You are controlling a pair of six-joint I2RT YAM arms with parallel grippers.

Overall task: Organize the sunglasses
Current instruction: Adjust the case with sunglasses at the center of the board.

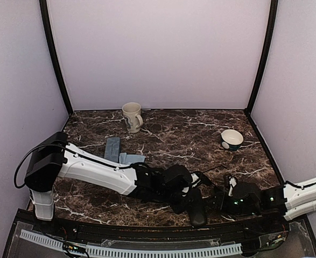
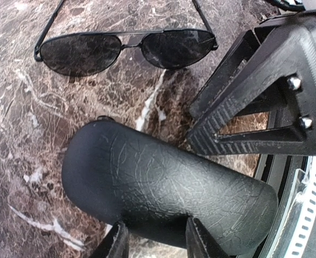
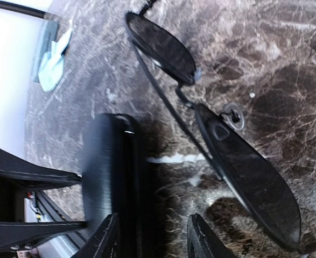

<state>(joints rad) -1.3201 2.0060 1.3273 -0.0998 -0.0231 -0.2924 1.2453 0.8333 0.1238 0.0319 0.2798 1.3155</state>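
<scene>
A pair of sunglasses (image 2: 125, 48) with a thin dark frame and dark lenses lies unfolded on the marble, just beyond the black oblong case (image 2: 163, 188). Near the table's front edge, the case (image 1: 198, 216) lies between both grippers. My left gripper (image 2: 158, 226) stands over the case with its jaws apart, both fingertips against the case's side, not clamped across it. My right gripper (image 3: 153, 217) is open. Its left finger (image 3: 106, 239) is beside the case (image 3: 112, 172), bare marble shows between its jaws, and the sunglasses (image 3: 244, 172) lie just right of it.
A cream mug (image 1: 132, 116) stands at the back, a white bowl (image 1: 232, 139) at the back right. A grey-blue case (image 1: 113, 148) with a pale cloth (image 1: 132, 158) lies left of centre. The table's front rail (image 1: 147, 232) runs right in front of the black case.
</scene>
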